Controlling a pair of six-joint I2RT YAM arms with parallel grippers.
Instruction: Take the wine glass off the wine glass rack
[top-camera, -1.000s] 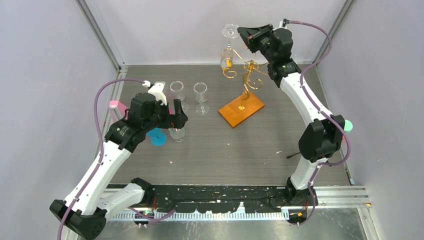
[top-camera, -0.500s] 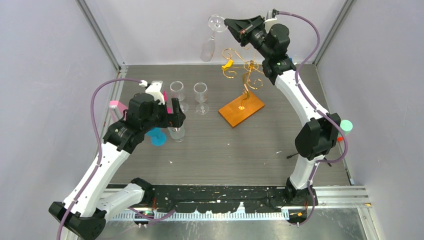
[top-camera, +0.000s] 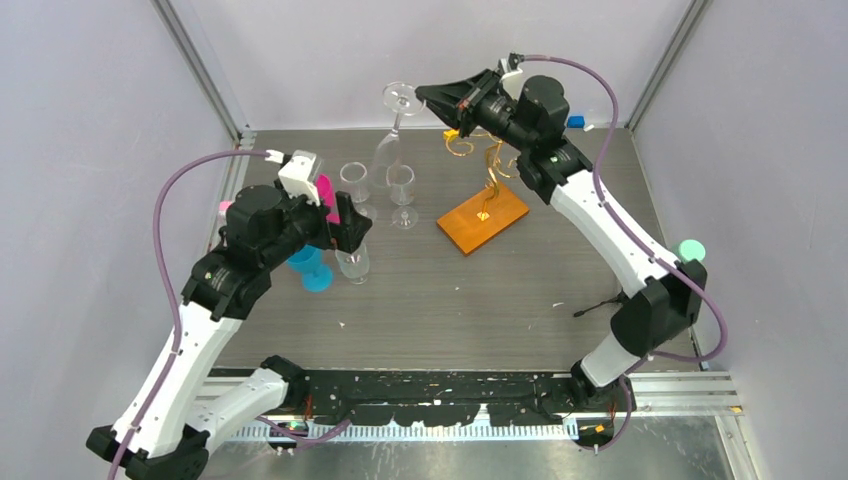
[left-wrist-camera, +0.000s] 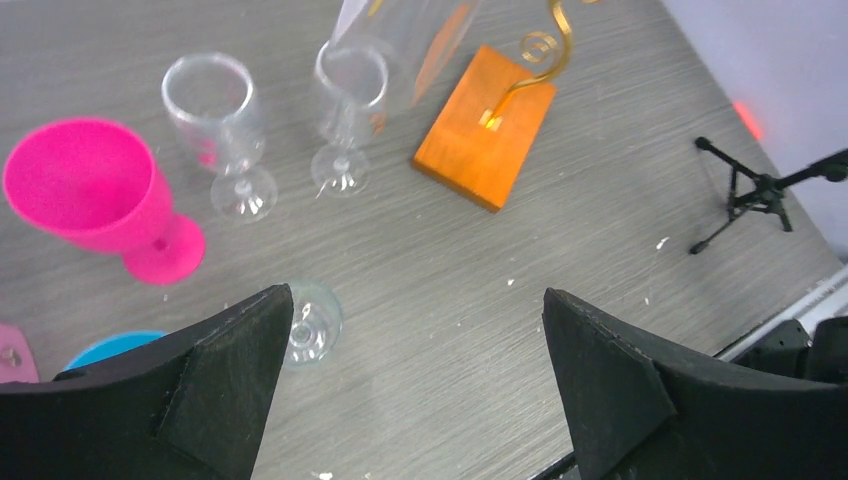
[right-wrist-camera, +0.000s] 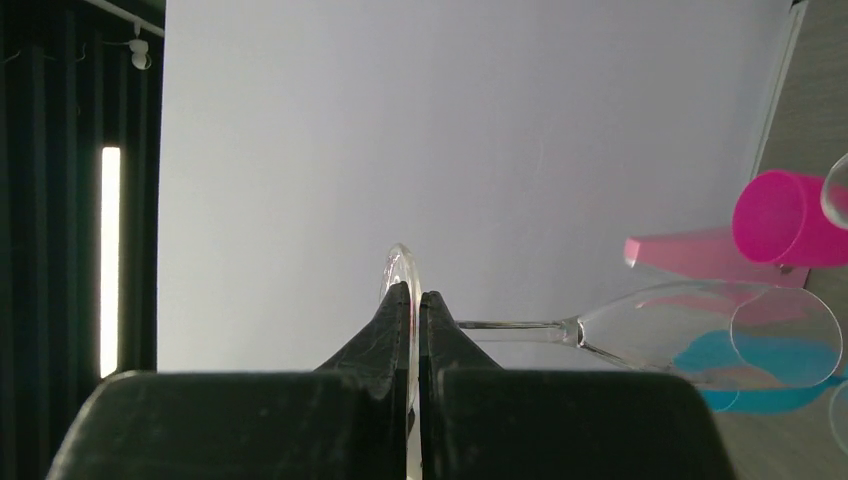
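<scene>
My right gripper (top-camera: 425, 95) is shut on the round foot of a clear wine glass (top-camera: 392, 135) and holds it upside down in the air, left of the gold wire rack (top-camera: 490, 160) on its orange base (top-camera: 483, 218). The glass hangs free of the rack's arms. In the right wrist view the gripper (right-wrist-camera: 415, 300) pinches the foot edge-on and the stem and bowl (right-wrist-camera: 700, 330) stretch to the right. My left gripper (top-camera: 345, 235) is open and empty above the left part of the table. In the left wrist view (left-wrist-camera: 415, 330) the orange base (left-wrist-camera: 485, 130) lies ahead.
Two clear glasses (top-camera: 354, 182) (top-camera: 401, 190) stand upright left of the rack, and a third (top-camera: 352, 265) stands below my left gripper. A pink cup (left-wrist-camera: 85, 195) and a blue cup (top-camera: 312, 272) stand at the left. A small black tripod (left-wrist-camera: 745, 190) lies at the right.
My right gripper has carried the wine glass left, off and away from the rack, and higher. My left arm has shifted slightly up.
</scene>
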